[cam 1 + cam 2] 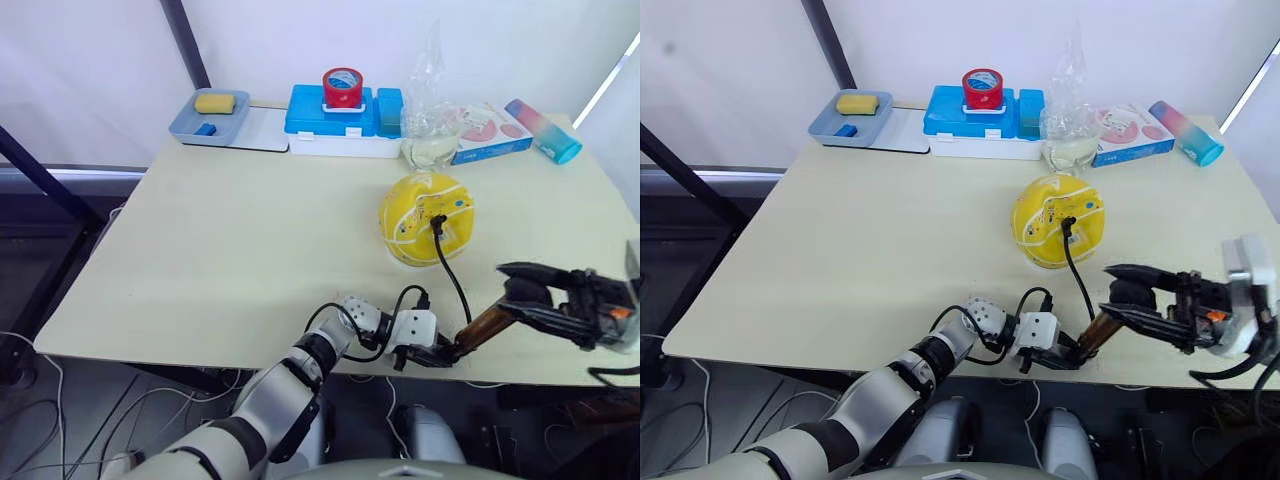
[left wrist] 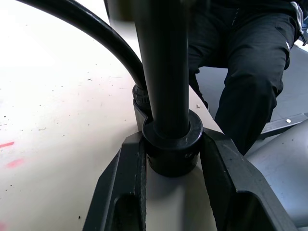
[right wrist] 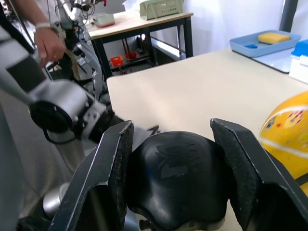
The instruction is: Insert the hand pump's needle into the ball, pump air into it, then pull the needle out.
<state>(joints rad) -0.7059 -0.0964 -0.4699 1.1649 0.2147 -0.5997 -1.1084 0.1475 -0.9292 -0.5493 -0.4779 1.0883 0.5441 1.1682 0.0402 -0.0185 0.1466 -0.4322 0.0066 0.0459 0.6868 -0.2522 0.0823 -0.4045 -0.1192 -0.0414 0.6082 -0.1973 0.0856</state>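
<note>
The ball (image 1: pixel 427 218) sits on the surface (image 1: pixel 230 240) right of frame centre, needle (image 1: pixel 437 222) apparently already in it, hose running down to the pump (image 1: pixel 478 330) at the lower edge. The pump's long axis slants lower-left to upper-right between both tools. Left tool (image 1: pixel 418 357) is clamped on the pump's black base cap, right tool (image 1: pixel 522 290) is closed around the handle knob, so pumping looks like a push-pull along that slant, ball well above.
</note>
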